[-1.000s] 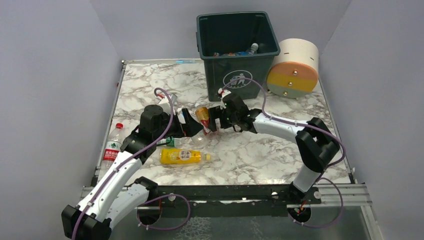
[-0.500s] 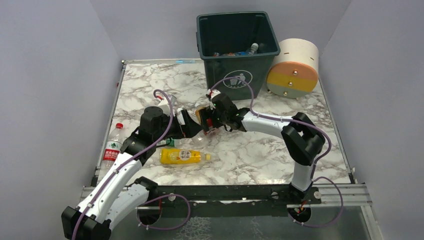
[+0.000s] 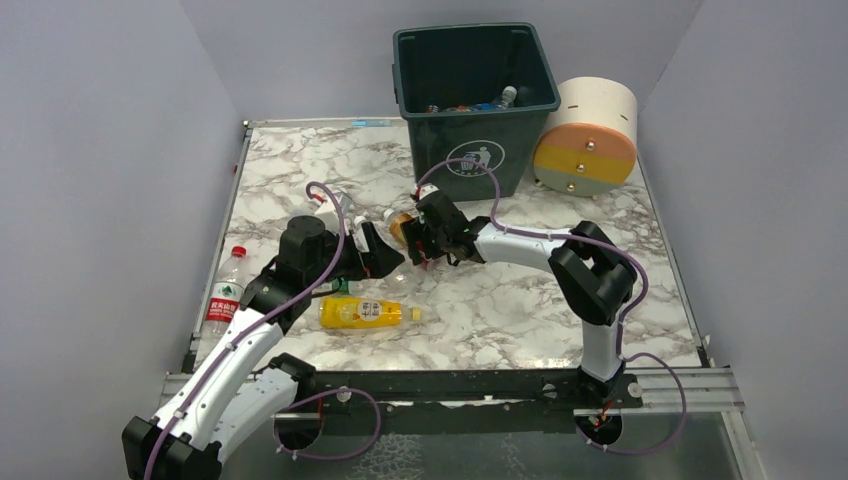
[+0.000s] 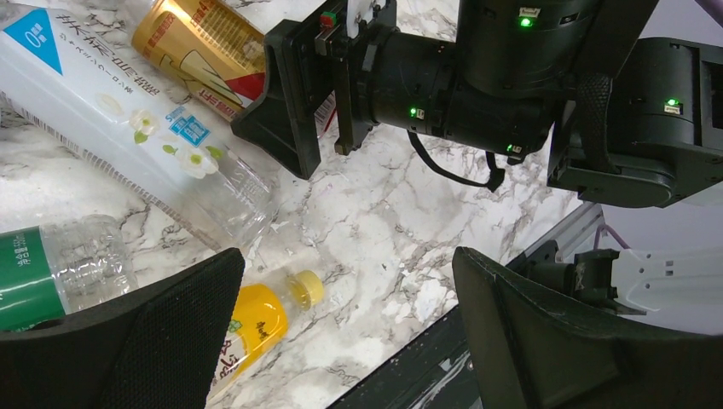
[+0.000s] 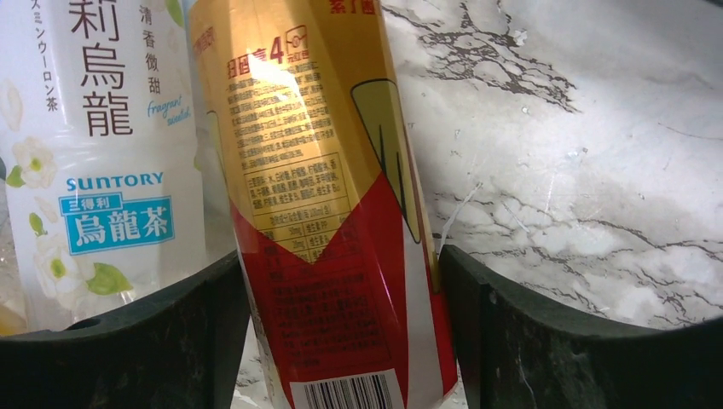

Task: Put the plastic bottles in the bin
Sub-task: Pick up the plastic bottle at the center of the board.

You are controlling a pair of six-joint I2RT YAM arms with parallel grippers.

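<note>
While right jaws are closing around the red-and-gold bottle (image 5: 332,213), others are lying loose

Nearest the bases, the yellow-orange bottle (image 3: 362,313) is lying unheld on the worktop (image 3: 500,290). Just beyond, the left jaws are hanging wide and empty, probably waiting for room. The right jaws are closing on both sides of the red-and-gold bottle beside a white-labelled bottle (image 4: 128,128), likely for lifting. Farthest, the bin (image 3: 440,150) is standing with several bottles (image 3: 505,97) inside

I see a cream-and-orange drum (image 3: 590,135) on its side at the far right corner of the marble table (image 3: 500,310).
</note>
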